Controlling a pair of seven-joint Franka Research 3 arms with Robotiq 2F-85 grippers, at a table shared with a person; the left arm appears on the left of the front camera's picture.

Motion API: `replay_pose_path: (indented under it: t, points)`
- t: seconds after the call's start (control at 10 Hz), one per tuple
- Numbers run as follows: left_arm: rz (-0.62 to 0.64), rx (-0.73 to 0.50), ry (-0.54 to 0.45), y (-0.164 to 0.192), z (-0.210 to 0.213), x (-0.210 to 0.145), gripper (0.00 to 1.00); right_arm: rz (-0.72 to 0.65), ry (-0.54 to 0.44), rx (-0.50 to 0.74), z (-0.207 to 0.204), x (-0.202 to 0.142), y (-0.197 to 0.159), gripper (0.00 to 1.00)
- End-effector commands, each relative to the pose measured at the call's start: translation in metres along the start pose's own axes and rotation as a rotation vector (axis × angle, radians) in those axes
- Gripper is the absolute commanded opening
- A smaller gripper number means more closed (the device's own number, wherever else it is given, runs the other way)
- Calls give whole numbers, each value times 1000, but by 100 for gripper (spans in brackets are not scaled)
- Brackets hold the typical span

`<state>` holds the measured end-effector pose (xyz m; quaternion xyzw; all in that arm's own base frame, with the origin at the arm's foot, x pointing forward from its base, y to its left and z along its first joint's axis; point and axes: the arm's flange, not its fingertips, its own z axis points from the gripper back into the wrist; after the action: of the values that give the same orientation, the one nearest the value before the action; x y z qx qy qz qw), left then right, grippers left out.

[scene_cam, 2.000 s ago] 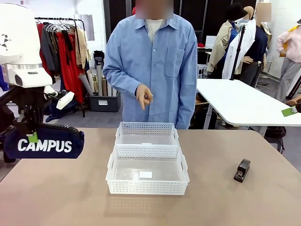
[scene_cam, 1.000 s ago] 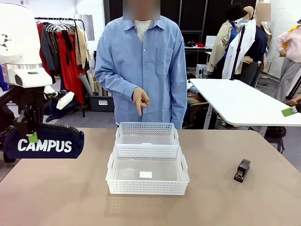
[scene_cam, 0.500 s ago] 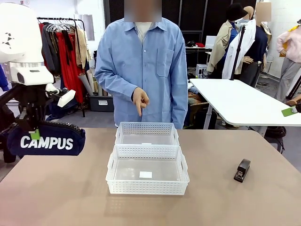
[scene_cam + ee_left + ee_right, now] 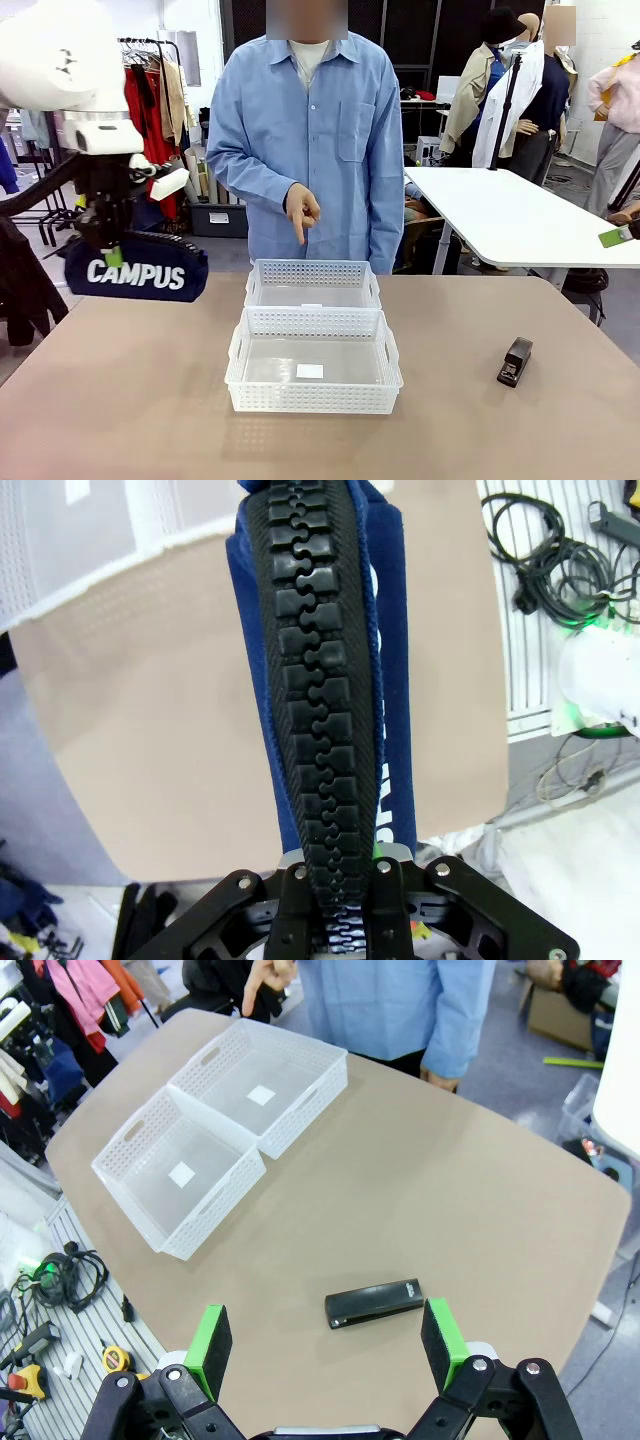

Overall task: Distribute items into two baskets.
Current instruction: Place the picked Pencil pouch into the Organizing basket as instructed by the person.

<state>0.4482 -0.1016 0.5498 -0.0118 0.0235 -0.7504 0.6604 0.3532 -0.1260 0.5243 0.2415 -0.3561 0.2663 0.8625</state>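
In the left wrist view, the black zip teeth of the navy blue soft zip pouch are seen pinched in the closed left tool. In the front view its white "CAMPUS" lettering is read, with the long axis left to right, above the counter's far left. In the right wrist view, the small black stapler is seen lying below the open right tool, right of two white lattice plastic baskets.

the near basket and the far basket stand at the middle of the desk, one directly behind the other, touching. the stapler lies on the desk to the right of the near basket, well apart. the pouch hangs from the left gripper above the desk's far left part, left of the far basket. the person's hand is above and behind the far basket.
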Motion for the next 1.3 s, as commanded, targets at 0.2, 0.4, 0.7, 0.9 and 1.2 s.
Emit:
replay_pose_path:
  t: [0.2, 0.4, 0.7, 0.9, 1.2]
  points:
    - [-102, 4, -76, 45, 5, 31, 0, 19, -32, 16, 0, 1, -2, 100]
    - [-119, 29, -124, 61, 7, 48, 0, 19, -32, 16, 0, 1, -2, 100]
    - [-122, 56, -138, 88, 8, 79, 0, 19, -32, 16, 0, 1, -2, 100]
    - [-110, 39, -131, 110, 8, 99, 0, 19, -32, 16, 0, 1, -2, 100]
    - [-112, 33, -119, 130, 10, 126, 0, 19, -32, 16, 0, 1, -2, 100]
